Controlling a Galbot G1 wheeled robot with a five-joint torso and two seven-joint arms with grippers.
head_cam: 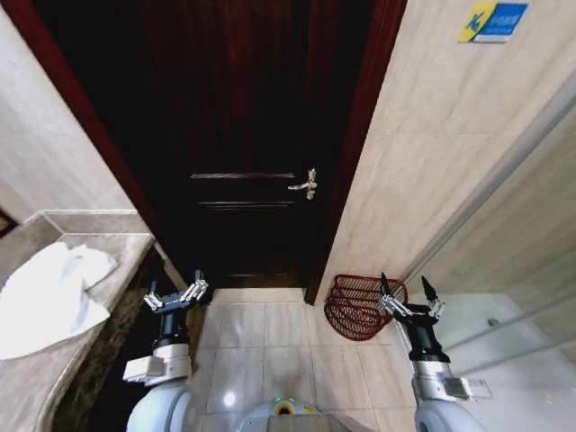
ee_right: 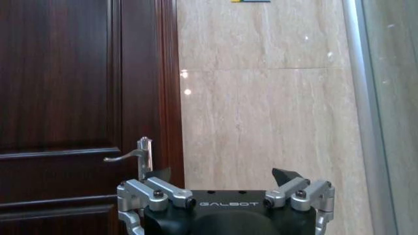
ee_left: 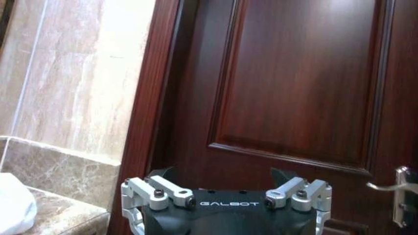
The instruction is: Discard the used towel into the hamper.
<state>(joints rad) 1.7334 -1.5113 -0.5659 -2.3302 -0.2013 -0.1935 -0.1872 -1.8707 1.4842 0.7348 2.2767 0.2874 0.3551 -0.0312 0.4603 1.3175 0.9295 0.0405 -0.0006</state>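
Note:
The used towel [head_cam: 49, 297] is white and lies crumpled on the stone counter [head_cam: 126, 247] at my left; its edge also shows in the left wrist view [ee_left: 11, 205]. The hamper [head_cam: 351, 310], a dark reddish-brown openwork basket, stands on the floor against the tiled wall, right of the door. My left gripper [head_cam: 175, 292] [ee_left: 222, 174] is held up beside the counter's end, open and empty. My right gripper [head_cam: 409, 295] [ee_right: 222, 175] is raised just right of the hamper, open and empty, covering a bit of the rim.
A dark wooden door [head_cam: 243, 135] with a metal lever handle [head_cam: 304, 184] stands shut straight ahead. Beige tiled walls flank it. A glass partition with a metal frame [head_cam: 504, 180] runs along the right. Tiled floor [head_cam: 261, 342] lies between my arms.

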